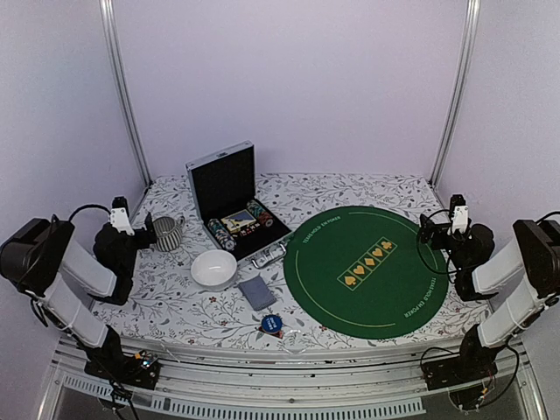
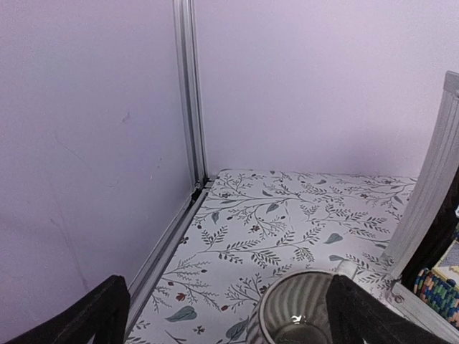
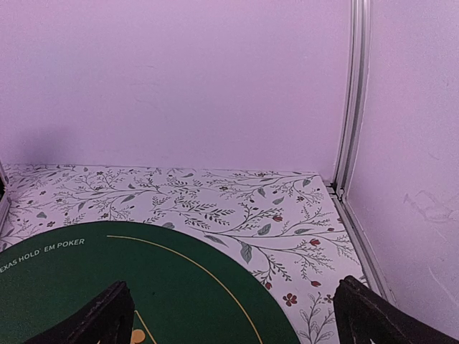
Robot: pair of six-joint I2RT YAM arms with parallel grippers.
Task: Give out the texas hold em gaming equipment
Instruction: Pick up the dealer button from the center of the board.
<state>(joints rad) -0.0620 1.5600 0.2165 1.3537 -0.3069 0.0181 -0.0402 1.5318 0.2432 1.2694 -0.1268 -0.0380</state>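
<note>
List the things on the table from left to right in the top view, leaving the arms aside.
Grey ribbed mug → white bowl → grey-blue card deck → round green poker mat. The open case and the blue disc overlap others sideways, so they are left out.

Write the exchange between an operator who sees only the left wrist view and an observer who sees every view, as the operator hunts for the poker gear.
Operator: I see a grey ribbed mug and the edge of a case. Where are the cards?
Observer: A grey-blue deck lies flat just right of a white bowl, in front of the open case.
Operator: Is there a playing surface?
Observer: Yes, a round green Texas Hold'em mat lies right of the case.
</note>
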